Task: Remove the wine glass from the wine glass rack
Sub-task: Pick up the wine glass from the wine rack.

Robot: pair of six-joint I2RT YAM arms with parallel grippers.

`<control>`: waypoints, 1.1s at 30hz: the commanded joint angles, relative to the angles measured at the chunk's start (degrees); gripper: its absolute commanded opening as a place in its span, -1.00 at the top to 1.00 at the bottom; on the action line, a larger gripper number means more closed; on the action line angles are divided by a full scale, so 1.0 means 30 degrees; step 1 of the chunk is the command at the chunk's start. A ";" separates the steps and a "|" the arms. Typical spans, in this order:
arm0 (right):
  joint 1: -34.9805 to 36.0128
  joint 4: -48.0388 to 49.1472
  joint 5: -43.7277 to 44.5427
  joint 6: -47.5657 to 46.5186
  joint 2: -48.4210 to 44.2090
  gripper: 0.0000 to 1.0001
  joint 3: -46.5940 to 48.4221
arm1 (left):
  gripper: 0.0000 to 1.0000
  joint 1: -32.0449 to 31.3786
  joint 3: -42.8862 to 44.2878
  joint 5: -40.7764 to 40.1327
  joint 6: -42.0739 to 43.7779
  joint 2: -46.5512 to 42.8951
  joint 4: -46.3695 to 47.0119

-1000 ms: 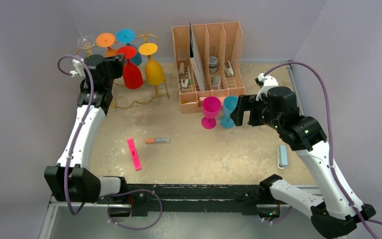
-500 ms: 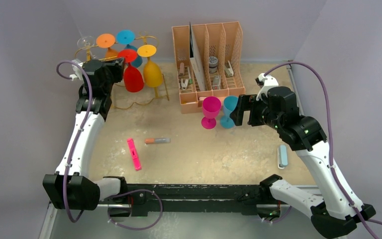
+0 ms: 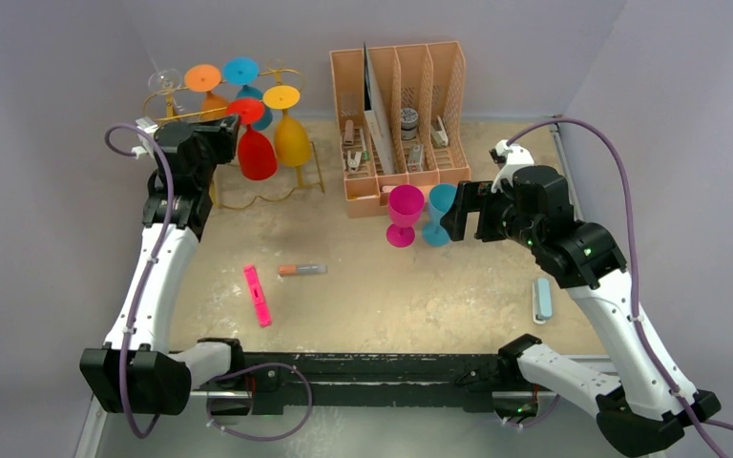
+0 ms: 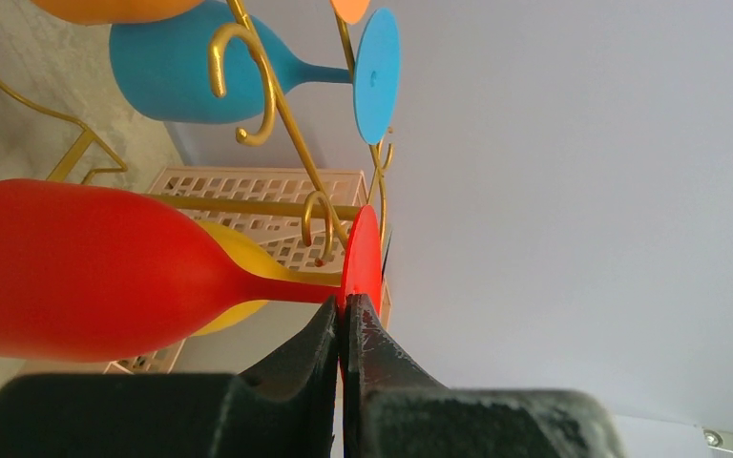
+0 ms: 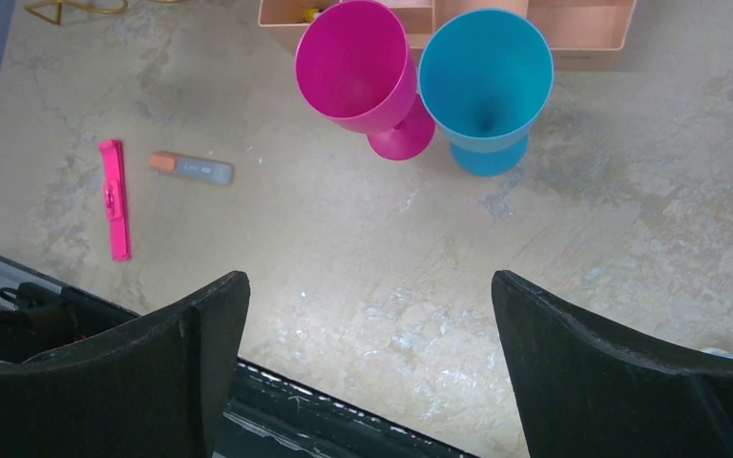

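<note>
Where the table (image 3: 372,305) meets the back and left walls, the top view shows the wine glass rack (image 3: 317,175) in the far left corner, with little room behind it. A gap separates it from the peach organiser (image 3: 401,95) on its right. Bare table lies on its near side, apart from a pink marker (image 3: 258,296) and a grey highlighter (image 3: 303,270).

The red wine glass (image 3: 257,155) hangs upside down at the rack's near side, foot up at the top rail and bowl down, so its long axis is roughly vertical. A yellow glass (image 3: 296,138) hangs just beside it on the right, and orange (image 3: 203,76) and blue (image 3: 240,69) glasses hang behind. The left gripper (image 3: 233,120) is at the red foot. The right gripper (image 3: 451,218) stands spread wide just beside a teal glass (image 3: 441,202) and a pink glass (image 3: 405,207), both upright in front of the organiser.

In the left wrist view, the red wine glass (image 4: 76,272) is opaque and glossy. Its axis runs across the frame, bowl left, thin stem leading right to the flat foot. The left gripper (image 4: 345,310) is pressed together, pinching the foot's edge. Gold hooks of the rack (image 4: 277,105) curl just above it, and plain wall fills the right side.

In the right wrist view, the right gripper (image 5: 367,296) is wide open and holds nothing above bare table (image 5: 344,248). The pink glass (image 5: 353,67) and teal glass (image 5: 485,76) stand beyond it, touching.
</note>
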 commanded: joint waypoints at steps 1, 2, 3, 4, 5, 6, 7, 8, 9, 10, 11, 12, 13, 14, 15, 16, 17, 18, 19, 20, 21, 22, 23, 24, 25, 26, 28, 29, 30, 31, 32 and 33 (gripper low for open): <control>-0.0014 0.0249 -0.0464 0.0246 0.0019 -0.98 0.0292 | 1.00 0.0155 -0.0404 0.0326 0.0644 -0.0972 0.0990; -0.0001 0.0271 -0.0501 0.0258 0.0053 -0.98 0.0295 | 1.00 0.0150 -0.0478 0.0285 0.0778 -0.1124 0.0991; -0.0018 0.0307 -0.0506 0.0274 0.0069 -0.98 0.0301 | 1.00 0.0135 -0.0527 0.0200 0.0876 -0.1286 0.0896; -0.0005 0.0330 -0.0506 0.0301 0.0148 -0.98 0.0305 | 1.00 0.0155 -0.0585 0.0145 0.0950 -0.1435 0.0829; -0.0007 0.0344 -0.0506 0.0309 0.0179 -0.98 0.0287 | 1.00 0.0158 -0.0629 0.0098 0.1090 -0.1582 0.0773; -0.0023 0.0345 -0.0506 0.0331 0.0209 -0.98 0.0274 | 1.00 0.0158 -0.0663 0.0110 0.1149 -0.1684 0.0649; -0.0001 0.0360 -0.0506 0.0331 0.0213 -0.98 0.0291 | 1.00 0.0162 -0.0708 0.0149 0.1215 -0.1811 0.0560; 0.0000 0.0373 -0.0506 0.0327 0.0202 -0.98 0.0282 | 1.00 0.0158 -0.0765 0.0205 0.1242 -0.1900 0.0541; 0.0001 0.0375 -0.0506 0.0337 0.0216 -0.98 0.0270 | 1.00 0.0155 -0.0845 0.0303 0.1252 -0.1947 0.0579; 0.0008 0.0390 -0.0506 0.0346 0.0217 -0.98 0.0268 | 1.00 0.0157 -0.0892 0.0370 0.1356 -0.1983 0.0657; -0.0013 0.0402 -0.0506 0.0347 0.0217 -0.98 0.0261 | 1.00 0.0151 -0.0901 0.0452 0.1490 -0.1972 0.0814; -0.0012 0.0404 -0.0506 0.0333 0.0217 -0.98 0.0267 | 1.00 0.0139 -0.0877 0.0466 0.1642 -0.1938 0.0991; -0.0001 0.0379 -0.0850 0.0334 0.0243 -0.98 0.0261 | 1.00 0.0152 -0.0797 0.0508 0.1811 -0.1897 0.1082; -0.0014 0.0368 -0.0996 0.0331 0.0246 -0.98 0.0315 | 1.00 0.0161 -0.0662 0.0674 0.1994 -0.1811 0.1112; -0.0016 0.0316 -0.1091 0.0320 0.0247 -0.98 0.0373 | 1.00 0.0166 -0.0510 0.1056 0.2269 -0.1691 0.1101; -0.0001 0.0269 -0.1103 0.0289 0.0199 -0.98 0.0431 | 1.00 0.0166 -0.0381 0.1274 0.2509 -0.1592 0.1078; -0.0003 0.0234 -0.1072 0.0267 0.0105 -0.98 0.0468 | 1.00 0.0159 -0.0277 0.1594 0.2670 -0.1539 0.0976; 0.0000 0.0324 -0.1079 0.0183 -0.0038 -0.98 0.0421 | 1.00 0.0162 -0.0270 0.1913 0.2877 -0.1543 0.0883; -0.0021 0.0515 -0.1105 0.0063 -0.0195 -0.98 0.0346 | 1.00 0.0151 -0.0329 0.2044 0.3108 -0.1610 0.0824; -0.0009 0.0750 -0.1160 -0.0047 -0.0394 -0.97 0.0267 | 1.00 0.0153 -0.0406 0.2038 0.3397 -0.1735 0.0794; -0.0023 0.0880 -0.1218 -0.0141 -0.0511 -0.98 0.0217 | 1.00 0.0154 -0.0478 0.1983 0.3756 -0.1879 0.0831; -0.0013 0.0980 -0.1320 -0.0209 -0.0577 -0.98 0.0157 | 1.00 0.0183 -0.0491 0.1990 0.4225 -0.2011 0.0868; -0.0016 0.0993 -0.1436 -0.0246 -0.0581 -0.98 0.0173 | 1.00 0.0187 -0.0408 0.2083 0.4800 -0.2141 0.0822; -0.0023 0.0925 -0.1516 -0.0273 -0.0520 -0.98 0.0212 | 1.00 0.0165 -0.0291 0.2131 0.5330 -0.2245 0.0614; -0.0010 0.0777 -0.1555 -0.0294 -0.0431 -0.98 0.0323 | 1.00 0.0203 -0.0134 0.2489 0.5945 -0.2338 0.0351; -0.0008 0.0630 -0.1560 -0.0257 -0.0354 -0.98 0.0392 | 1.00 0.0207 0.0017 0.2764 0.6425 -0.2416 0.0054; -0.0014 0.0552 -0.1573 -0.0171 -0.0218 -0.98 0.0414 | 1.00 0.0212 0.0121 0.3206 0.7253 -0.2617 -0.0413; -0.0001 0.0573 -0.1628 -0.0135 -0.0174 -0.98 0.0440 | 1.00 0.0194 0.0123 0.3381 0.7519 -0.2759 -0.0558; 0.0000 0.0568 -0.1734 -0.0123 -0.0139 -0.98 0.0443 | 1.00 0.0243 0.0148 0.3608 0.7768 -0.2886 -0.0605; -0.0010 0.0586 -0.1865 -0.0078 -0.0098 -0.98 0.0466 | 1.00 0.0238 0.0133 0.3915 0.8158 -0.2946 -0.0505; -0.0023 0.0603 -0.1994 -0.0050 -0.0060 -0.98 0.0498 | 1.00 0.0248 0.0139 0.4546 0.8672 -0.2953 -0.0287; -0.0013 0.0609 -0.2167 -0.0014 -0.0011 -0.98 0.0549 | 1.00 0.0233 0.0249 0.5259 0.9300 -0.2954 -0.0202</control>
